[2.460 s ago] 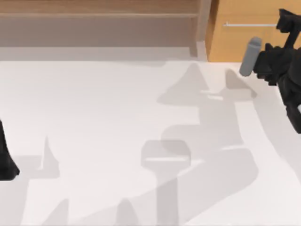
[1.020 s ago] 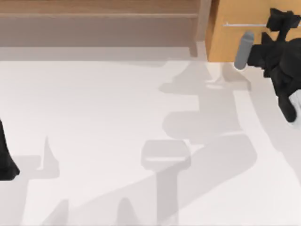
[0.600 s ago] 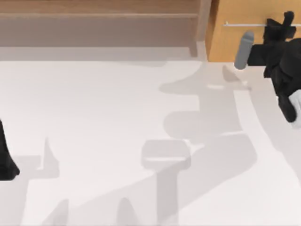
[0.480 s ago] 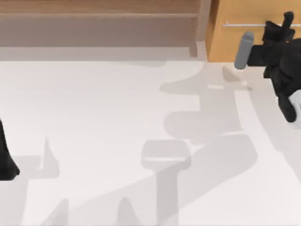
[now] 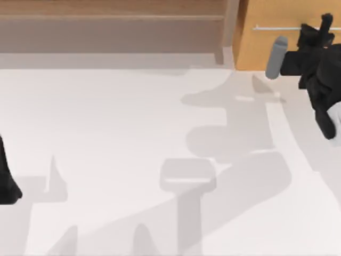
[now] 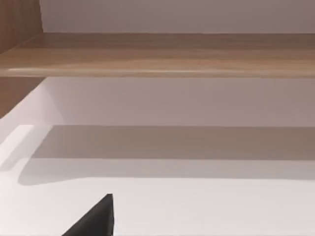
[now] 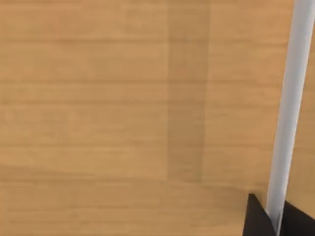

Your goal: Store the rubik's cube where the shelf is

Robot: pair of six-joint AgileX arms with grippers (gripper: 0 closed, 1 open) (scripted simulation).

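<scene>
The rubik's cube is out of view. The shelf (image 5: 112, 26) runs along the table's far edge from the left to its end post, a long light brown unit with a shadowed recess; its board (image 6: 157, 54) also crosses the left wrist view. My right gripper (image 5: 314, 32) is at the far right, against the front of the orange-wood cabinet (image 5: 261, 50). In the right wrist view its dark fingertips (image 7: 253, 219) sit tight on both sides of the silver handle (image 7: 290, 98). My left gripper (image 5: 6, 184) stays parked at the table's left edge.
The white tabletop (image 5: 117, 122) stretches in front of the shelf, crossed by grey arm shadows. The cabinet stands right of the shelf's end post (image 5: 230, 26). A grey cylinder (image 5: 276, 56) sticks out from my right arm.
Over the earlier frames my right gripper rose from in front of the cabinet up to its silver handle. In the last half second it has barely shifted. The left arm has stayed still.
</scene>
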